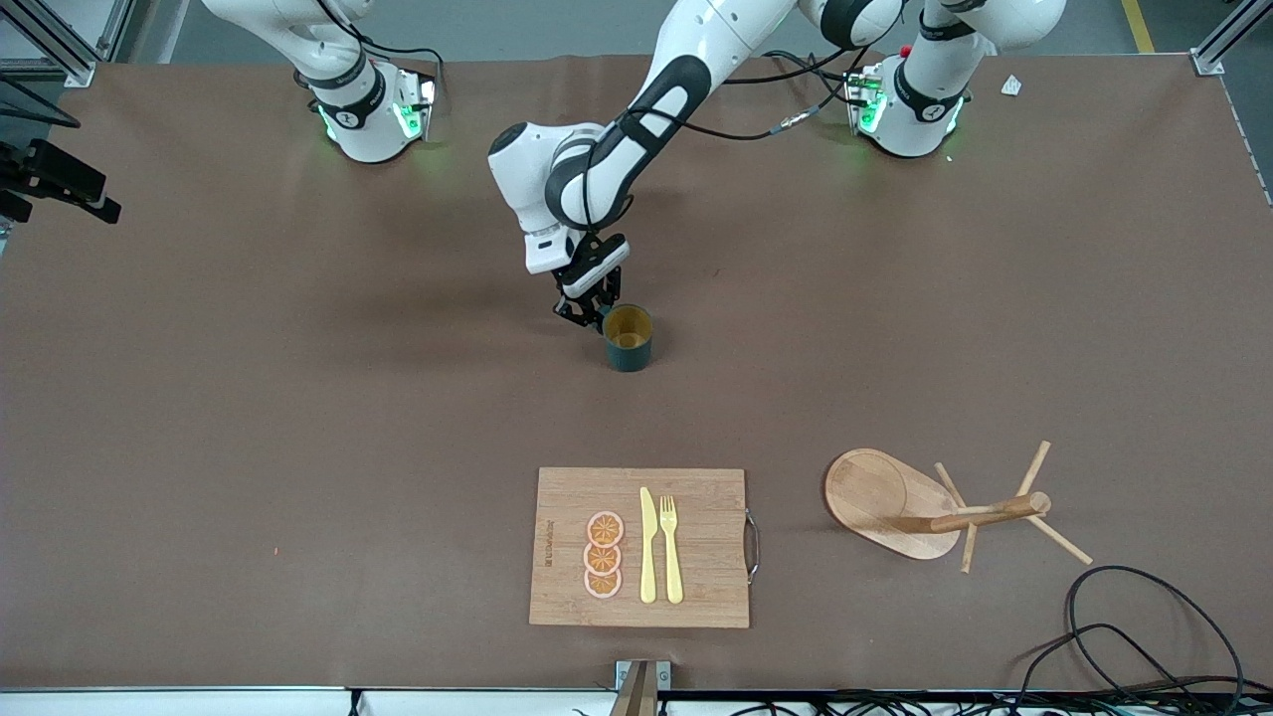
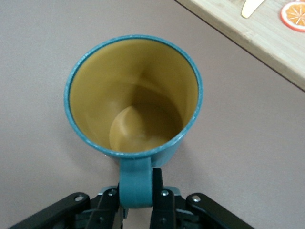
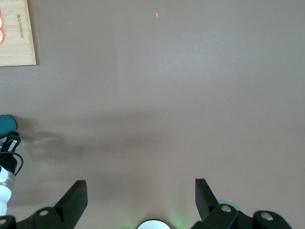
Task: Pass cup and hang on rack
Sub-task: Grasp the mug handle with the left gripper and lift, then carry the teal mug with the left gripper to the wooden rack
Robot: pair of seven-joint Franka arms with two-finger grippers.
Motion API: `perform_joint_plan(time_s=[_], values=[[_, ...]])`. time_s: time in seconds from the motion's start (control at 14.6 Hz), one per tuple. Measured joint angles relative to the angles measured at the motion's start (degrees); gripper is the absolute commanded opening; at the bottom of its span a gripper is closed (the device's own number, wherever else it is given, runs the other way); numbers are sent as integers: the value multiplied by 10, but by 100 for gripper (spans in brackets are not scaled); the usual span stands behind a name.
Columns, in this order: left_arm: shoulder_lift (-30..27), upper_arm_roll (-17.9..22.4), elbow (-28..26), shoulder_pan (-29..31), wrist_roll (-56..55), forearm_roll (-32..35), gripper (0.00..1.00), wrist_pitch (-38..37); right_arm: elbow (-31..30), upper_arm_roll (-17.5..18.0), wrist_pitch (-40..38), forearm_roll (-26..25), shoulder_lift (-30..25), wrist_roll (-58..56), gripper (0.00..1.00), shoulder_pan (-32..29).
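Observation:
The dark teal cup (image 1: 628, 338) with a mustard-yellow inside stands on the brown table near its middle. My left gripper (image 1: 595, 316) is low beside the cup, on the side toward the robots' bases. In the left wrist view its fingers (image 2: 159, 188) are shut on either side of the cup's handle (image 2: 136, 179). The wooden rack (image 1: 895, 507) sits nearer to the front camera, toward the left arm's end, its pegs (image 1: 1034, 467) spreading from the post. My right gripper (image 3: 140, 191) is open and empty over bare table; the right arm waits.
A rectangular wooden cutting board (image 1: 706, 547) with orange slices (image 1: 604, 555), a yellow knife (image 1: 647, 547) and a fork (image 1: 671, 547) lies near the table's front edge. Black cables (image 1: 1144, 626) loop at the front corner by the rack.

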Motion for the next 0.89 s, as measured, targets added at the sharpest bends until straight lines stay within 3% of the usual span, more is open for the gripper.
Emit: perform_joint_plan(time_s=[0.21, 0.48, 0.89], values=[[-13, 9, 11, 0, 7, 1, 0, 0, -8, 1, -3, 0, 0, 0, 100, 0], [-77, 14, 17, 26, 36, -9, 0, -9, -12, 0, -3, 0, 0, 0, 100, 0], [-207, 15, 19, 117, 132, -139, 0, -16, -12, 0, -3, 0, 0, -31, 100, 0]])
